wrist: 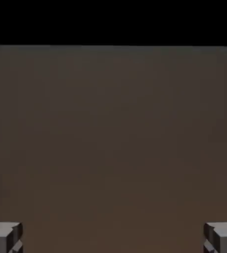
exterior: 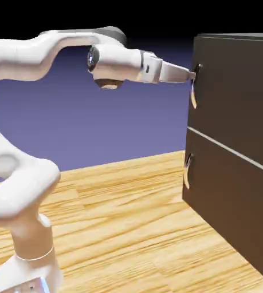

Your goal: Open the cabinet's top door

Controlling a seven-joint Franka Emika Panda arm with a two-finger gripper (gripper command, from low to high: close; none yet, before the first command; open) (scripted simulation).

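Exterior view, left to right. Your white arm (exterior: 19, 189) rose from the lower left of the table (exterior: 128, 229), bent over the top, and reached level toward the right. Your hand (exterior: 192, 74) sat at the upper end of the top door's handle (exterior: 193, 94), at the near left edge of the cabinet (exterior: 236, 143); whether the fingertips touched the handle could not be told from this view. The cabinet stood at the right of the table, dark grey-brown and taller than the arm's reach line. The top door (exterior: 236, 97) was the upper panel, lying flush with the cabinet front and divided from the lower panel (exterior: 231, 200) by a thin pale seam (exterior: 231, 150). The lower panel carried its own curved handle (exterior: 187, 171) directly beneath the upper one.

Hand view. Your two grey fingertips (wrist: 4, 237) showed at the bottom corners, far left and far right, so the hand stood spread wide with nothing between them. The flat brown face of the cabinet (wrist: 113, 148) filled nearly the whole picture, with a black band across the top. No handle showed in this view.
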